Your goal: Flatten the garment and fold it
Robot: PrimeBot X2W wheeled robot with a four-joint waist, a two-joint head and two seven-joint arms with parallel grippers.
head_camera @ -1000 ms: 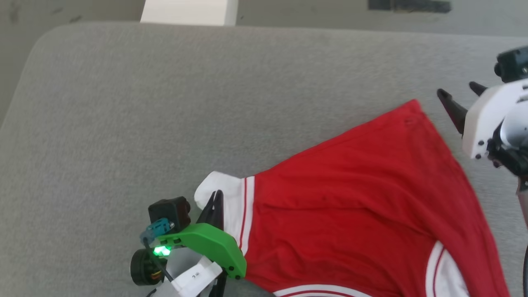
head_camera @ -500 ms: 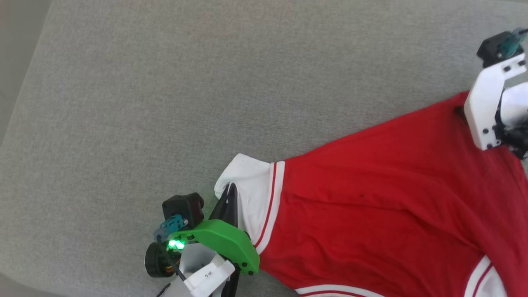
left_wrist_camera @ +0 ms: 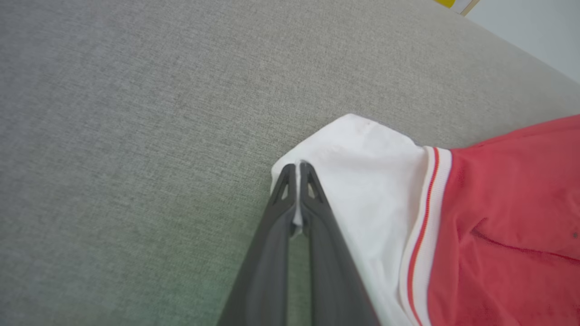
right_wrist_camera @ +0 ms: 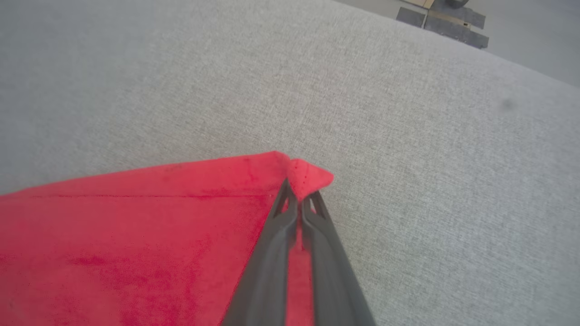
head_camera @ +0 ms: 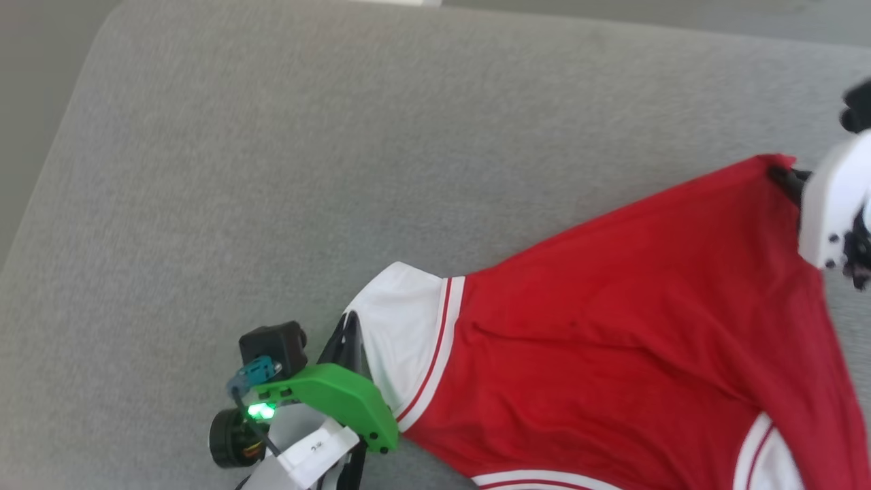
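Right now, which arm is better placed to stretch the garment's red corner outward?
Right: the right gripper is shut on the garment's red corner; the left gripper grips the white sleeve.

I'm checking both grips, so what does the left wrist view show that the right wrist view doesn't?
Left wrist view, not right: the left gripper pinching the white sleeve of the garment, beside its striped trim. Right wrist view, not left: the right gripper pinching a red corner. Both share: the garment's red cloth over the grey padded surface.
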